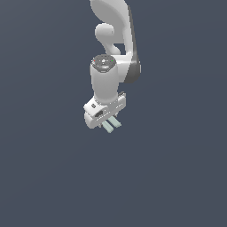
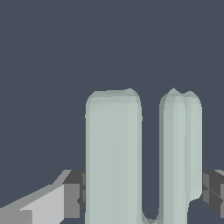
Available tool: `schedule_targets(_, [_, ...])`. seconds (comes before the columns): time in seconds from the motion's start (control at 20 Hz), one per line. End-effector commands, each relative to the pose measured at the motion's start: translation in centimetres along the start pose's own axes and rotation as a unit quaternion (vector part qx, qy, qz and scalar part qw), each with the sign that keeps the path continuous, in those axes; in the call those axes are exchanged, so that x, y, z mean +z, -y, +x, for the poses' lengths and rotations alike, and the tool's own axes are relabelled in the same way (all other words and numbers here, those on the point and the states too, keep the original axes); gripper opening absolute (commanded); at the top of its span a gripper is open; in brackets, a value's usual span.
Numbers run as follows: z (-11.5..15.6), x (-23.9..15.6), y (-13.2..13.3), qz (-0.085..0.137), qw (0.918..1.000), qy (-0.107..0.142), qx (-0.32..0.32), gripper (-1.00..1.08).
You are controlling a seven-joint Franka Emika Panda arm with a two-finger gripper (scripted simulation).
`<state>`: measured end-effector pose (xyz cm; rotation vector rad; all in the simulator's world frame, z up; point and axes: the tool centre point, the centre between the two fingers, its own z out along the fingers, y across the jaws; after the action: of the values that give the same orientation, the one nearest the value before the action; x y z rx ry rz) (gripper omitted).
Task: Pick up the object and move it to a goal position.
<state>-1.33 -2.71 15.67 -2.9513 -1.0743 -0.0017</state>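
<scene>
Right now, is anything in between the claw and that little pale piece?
Nothing visible. The gripper already has the object between its fingers, one on each side. No goal marker shows, so the way there cannot be judged.

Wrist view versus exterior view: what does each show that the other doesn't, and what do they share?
Only the wrist view shows the dark finger pads flanking the teal-grey two-bar piece, with the gap between its bars. Only the exterior view shows the white arm and the whole gripper. Both show the piece between the fingers, against plain dark background.
</scene>
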Motion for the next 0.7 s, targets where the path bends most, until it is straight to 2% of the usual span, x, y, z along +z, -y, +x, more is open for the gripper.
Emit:
schedule_targets(0.0, [0.1,-2.7,-0.8,0.0,1.0,0.0,0.0,-1.0])
schedule_targets(0.3, [0.4,-7.8,-2.5,0.0,1.0,0.0,0.0,-1.0])
schedule_targets(0.65, [0.7,-11.2,-3.8,0.0,1.0,0.0,0.0,-1.0])
